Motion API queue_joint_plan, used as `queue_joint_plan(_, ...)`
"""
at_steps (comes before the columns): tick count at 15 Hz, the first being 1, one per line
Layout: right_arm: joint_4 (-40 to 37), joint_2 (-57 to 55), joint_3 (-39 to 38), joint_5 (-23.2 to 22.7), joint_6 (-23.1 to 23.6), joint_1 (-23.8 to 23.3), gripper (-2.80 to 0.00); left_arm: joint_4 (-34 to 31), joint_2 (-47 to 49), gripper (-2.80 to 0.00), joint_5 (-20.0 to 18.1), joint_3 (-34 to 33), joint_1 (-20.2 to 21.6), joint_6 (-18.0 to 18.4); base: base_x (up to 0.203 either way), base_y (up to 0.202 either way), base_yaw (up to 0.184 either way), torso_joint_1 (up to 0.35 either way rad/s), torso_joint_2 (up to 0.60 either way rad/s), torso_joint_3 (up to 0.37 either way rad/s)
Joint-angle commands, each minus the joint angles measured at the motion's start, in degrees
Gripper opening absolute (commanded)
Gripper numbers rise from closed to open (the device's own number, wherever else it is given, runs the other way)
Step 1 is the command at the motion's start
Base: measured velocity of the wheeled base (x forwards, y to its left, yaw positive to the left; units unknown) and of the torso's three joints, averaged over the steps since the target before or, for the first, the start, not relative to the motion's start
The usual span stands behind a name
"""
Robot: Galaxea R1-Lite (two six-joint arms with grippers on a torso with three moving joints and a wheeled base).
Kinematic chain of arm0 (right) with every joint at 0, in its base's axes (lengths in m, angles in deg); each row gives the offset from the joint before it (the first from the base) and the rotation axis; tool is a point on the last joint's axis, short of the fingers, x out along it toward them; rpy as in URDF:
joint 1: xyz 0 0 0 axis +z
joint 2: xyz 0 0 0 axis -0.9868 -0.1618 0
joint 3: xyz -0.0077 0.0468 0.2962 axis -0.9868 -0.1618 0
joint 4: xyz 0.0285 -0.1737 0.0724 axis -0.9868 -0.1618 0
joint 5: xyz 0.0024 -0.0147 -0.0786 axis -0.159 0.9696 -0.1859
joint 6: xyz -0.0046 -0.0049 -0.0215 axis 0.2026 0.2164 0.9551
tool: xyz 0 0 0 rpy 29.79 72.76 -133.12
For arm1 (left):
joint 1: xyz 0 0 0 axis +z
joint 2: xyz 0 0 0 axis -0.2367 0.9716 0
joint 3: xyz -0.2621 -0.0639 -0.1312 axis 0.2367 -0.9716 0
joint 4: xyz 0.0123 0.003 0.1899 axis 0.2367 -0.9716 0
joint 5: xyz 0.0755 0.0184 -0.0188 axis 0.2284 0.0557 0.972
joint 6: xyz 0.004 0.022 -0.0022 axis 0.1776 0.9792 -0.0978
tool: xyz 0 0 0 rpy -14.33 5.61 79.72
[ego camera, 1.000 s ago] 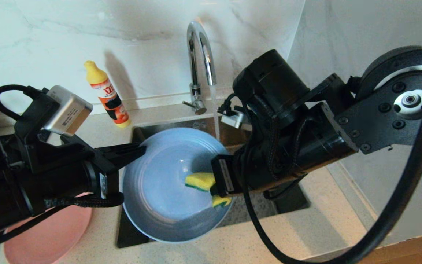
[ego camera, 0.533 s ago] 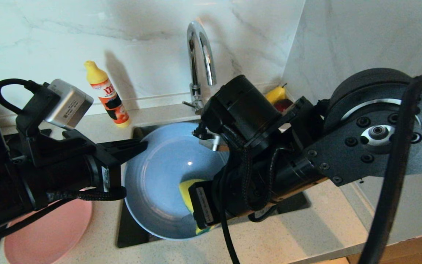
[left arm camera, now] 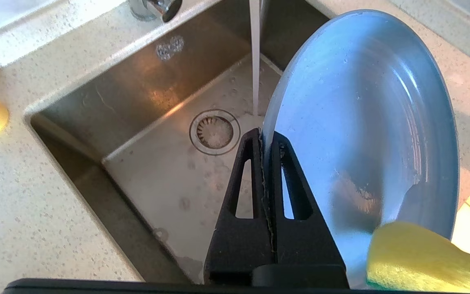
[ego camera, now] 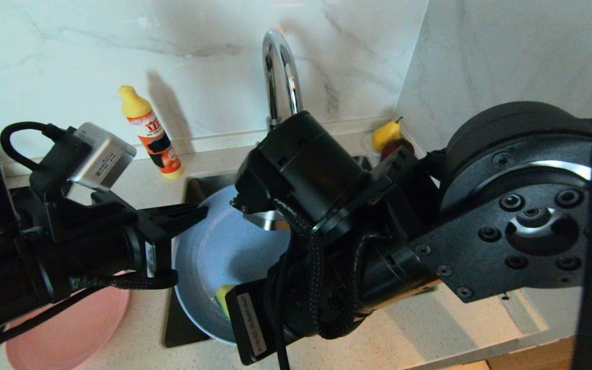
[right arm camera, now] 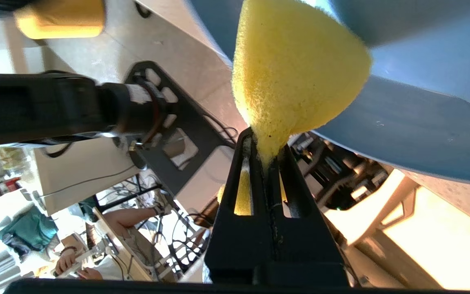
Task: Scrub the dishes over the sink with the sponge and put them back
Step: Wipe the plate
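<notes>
A blue plate hangs tilted over the sink, and my left gripper is shut on its rim. Water runs from the tap behind the plate. My right gripper is shut on the yellow sponge, which presses against the blue plate near its lower front rim. In the head view only a sliver of the sponge shows beside my right wrist, which hides much of the plate. A pink plate lies on the counter at the front left. The bowl is out of view.
A dish-soap bottle stands on the counter left of the tap. A yellow pear and a red fruit sit in the back right corner. The round drain lies toward the back of the basin floor. Marble walls close the back and right.
My right arm has swept the sponge across the plate from its right side to the lower front rim, and now covers much of the plate. The left gripper keeps hold of the rim.
</notes>
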Motion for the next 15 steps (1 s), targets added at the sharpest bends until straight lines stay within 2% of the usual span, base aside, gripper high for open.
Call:
queue_joint_plan(1, -0.23, -0.37, 1.72, -0.38, -0.33, 0.38, -2.8, 0.14, -0.11, -2.8, -0.02, -0.22, -0.02, -0.02, 0.0, 0.0, 0.0, 0.0, 0.0, 0.0)
queue_joint_plan(5, 0.0, -2.83, 1.98, 0.07, -0.16, 1.03, -2.8, 0.14, -0.63, -2.8, -0.02, -0.22, -0.09, -0.01, 0.0, 0.0, 0.0, 0.0, 0.0, 0.0)
queue_joint_plan(9, 0.17, -3.96, 1.98, 2.0, -0.08, -1.93, -2.8, 0.14, -0.72, -2.8, -0.02, -1.36, -0.11, 0.16, 0.0, 0.0, 0.0, 0.0, 0.0, 0.0)
queue_joint_plan(15, 1.7, -0.59, 2.06, 2.18, -0.2, -4.59, -2.8, 0.14, -1.51, -2.8, 0.16, -2.57, -0.11, 0.07, 0.0, 0.0, 0.0, 0.0, 0.0, 0.0)
